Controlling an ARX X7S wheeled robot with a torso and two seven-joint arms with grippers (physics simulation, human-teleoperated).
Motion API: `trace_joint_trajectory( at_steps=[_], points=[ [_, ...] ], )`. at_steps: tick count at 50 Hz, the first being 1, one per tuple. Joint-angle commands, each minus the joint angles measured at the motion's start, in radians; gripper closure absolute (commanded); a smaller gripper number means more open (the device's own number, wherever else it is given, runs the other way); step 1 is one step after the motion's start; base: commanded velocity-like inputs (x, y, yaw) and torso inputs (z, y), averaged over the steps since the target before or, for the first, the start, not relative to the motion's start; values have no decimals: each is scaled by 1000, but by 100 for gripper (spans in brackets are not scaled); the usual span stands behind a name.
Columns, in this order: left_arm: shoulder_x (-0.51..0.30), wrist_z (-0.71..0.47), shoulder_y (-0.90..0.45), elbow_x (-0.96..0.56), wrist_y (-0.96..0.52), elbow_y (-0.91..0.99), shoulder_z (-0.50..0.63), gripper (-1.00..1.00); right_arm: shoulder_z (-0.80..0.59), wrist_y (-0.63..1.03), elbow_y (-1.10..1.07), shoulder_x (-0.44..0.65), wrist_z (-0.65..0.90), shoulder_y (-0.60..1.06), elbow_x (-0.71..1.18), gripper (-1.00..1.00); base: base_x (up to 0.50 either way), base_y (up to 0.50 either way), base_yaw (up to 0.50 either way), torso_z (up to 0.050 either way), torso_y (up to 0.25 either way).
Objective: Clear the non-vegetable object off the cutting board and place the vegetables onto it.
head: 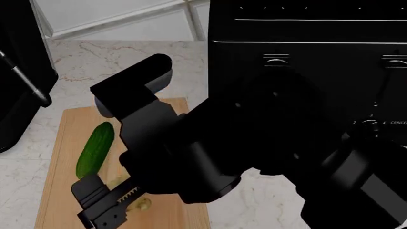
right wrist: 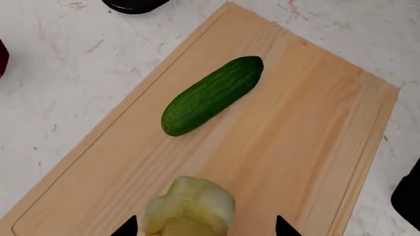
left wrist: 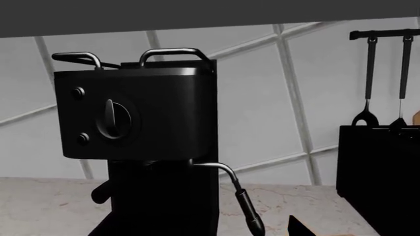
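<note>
The light-wood cutting board (right wrist: pixel 295 137) lies on the marble counter and also shows in the head view (head: pixel 64 143). The dark-green cucumber (right wrist: pixel 211 95) lies on it, seen in the head view too (head: pixel 95 150). The pale-yellow garlic-like bulb (right wrist: pixel 190 206) rests on the board between the wide-apart tips of my right gripper (right wrist: pixel 206 228), which is open just above it (head: pixel 108 210). Only a dark red sliver (right wrist: pixel 2 56) shows off the board at the frame edge, perhaps the meat. My left gripper (left wrist: pixel 210 231) faces a coffee machine; one fingertip (left wrist: pixel 298 229) shows far to the side.
A black espresso machine (left wrist: pixel 137 123) stands on the counter to the left of the board (head: pixel 19 71). A large black appliance (head: pixel 305 47) stands behind my right arm. A utensil rail (left wrist: pixel 384 34) hangs on the tiled wall above a black box (left wrist: pixel 380 172).
</note>
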Motion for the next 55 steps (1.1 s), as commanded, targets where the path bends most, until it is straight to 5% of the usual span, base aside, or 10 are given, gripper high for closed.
trace_joint_trajectory(
  at_steps=[1,28,52,55],
  points=[
    [2,12,-11,-4,-3,11,-36,-100,40,-5,-20,5,29,70,63,-100,0,0,0,0,0],
    [23,15,-31,-31,-48,25,-78,-100,142,-131,-233,176,278,212,384,-100,0,0,0,0,0],
    [144,12,-199,-142,-261,37,-106,-100,292,-396,-761,445,654,276,508,-100,0,0,0,0,0],
    [183,34,-307,-185,-352,39,-87,-100,307,-427,-807,467,687,279,517,-100,0,0,0,0,0]
  ],
)
